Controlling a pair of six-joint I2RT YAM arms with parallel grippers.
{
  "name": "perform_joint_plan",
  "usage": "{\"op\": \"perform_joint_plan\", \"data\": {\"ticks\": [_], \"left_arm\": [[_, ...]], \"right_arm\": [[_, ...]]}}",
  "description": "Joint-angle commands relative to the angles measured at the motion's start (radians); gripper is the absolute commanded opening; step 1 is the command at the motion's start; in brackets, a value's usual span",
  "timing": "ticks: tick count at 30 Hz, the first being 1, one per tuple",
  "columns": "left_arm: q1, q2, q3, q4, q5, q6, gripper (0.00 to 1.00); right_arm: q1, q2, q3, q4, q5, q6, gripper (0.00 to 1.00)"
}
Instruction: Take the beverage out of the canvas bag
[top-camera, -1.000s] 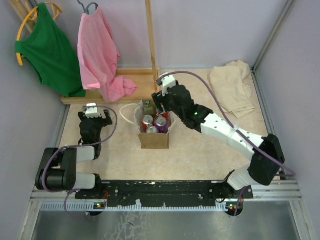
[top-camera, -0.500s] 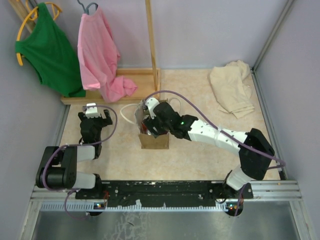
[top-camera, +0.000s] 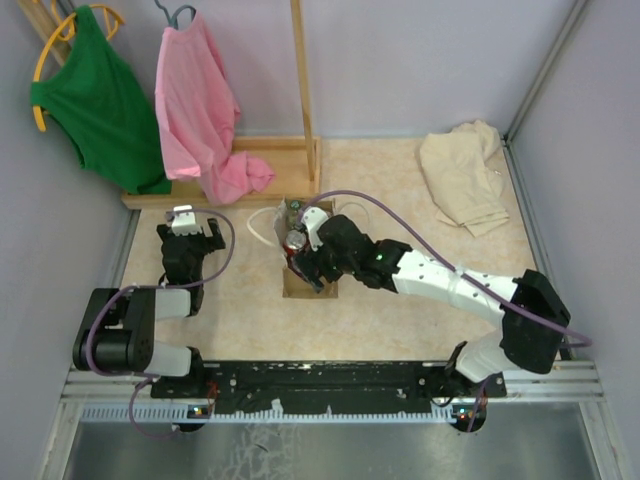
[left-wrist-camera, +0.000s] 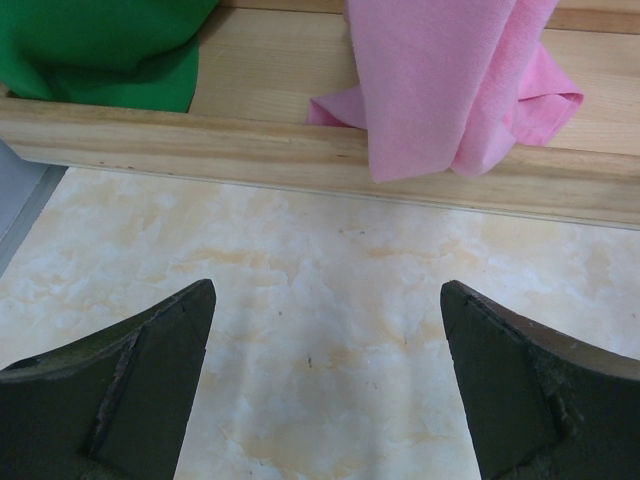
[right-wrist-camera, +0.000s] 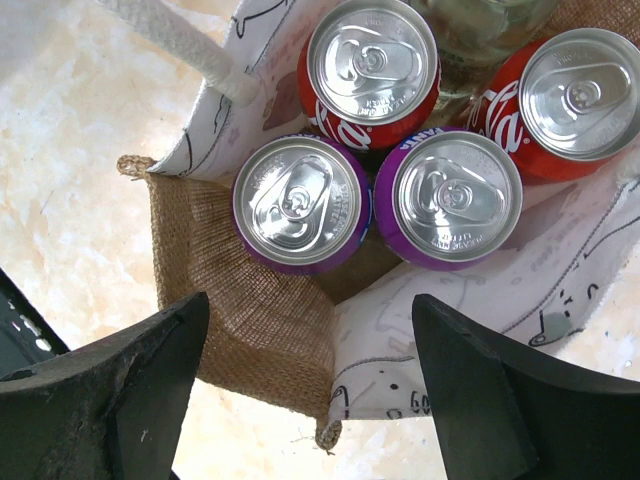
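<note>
The tan-brown canvas bag stands at the table's middle, with a white loop handle in the right wrist view. In that view the bag holds two purple cans, two red cola cans and a glass bottle. My right gripper is open and empty, hovering right above the bag's near corner, its fingers spread wide. From the top its wrist covers most of the bag. My left gripper is open and empty over bare table at the left.
A wooden rack base with a pink shirt and a green shirt stands at the back left. A cream cloth lies at the back right. Walls close in both sides.
My right gripper has swung from behind the bag forward and down over its opening. The left arm has not moved.
</note>
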Motion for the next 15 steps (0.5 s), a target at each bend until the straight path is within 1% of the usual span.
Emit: {"op": "perform_joint_plan", "data": {"ticks": [1, 9, 15], "left_arm": [[-0.002, 0.0, 0.02, 0.006, -0.022, -0.011, 1.0], [-0.002, -0.002, 0.021, 0.002, -0.029, -0.014, 1.0], [-0.002, -0.004, 0.02, 0.003, -0.027, -0.013, 1.0]], "right_arm": [[0.03, 0.05, -0.006, -0.015, -0.057, 0.026, 0.82], [0.045, 0.137, 0.023, 0.0, -0.07, 0.035, 0.79], [0.047, 0.191, 0.051, 0.03, -0.038, 0.047, 0.78]]}}
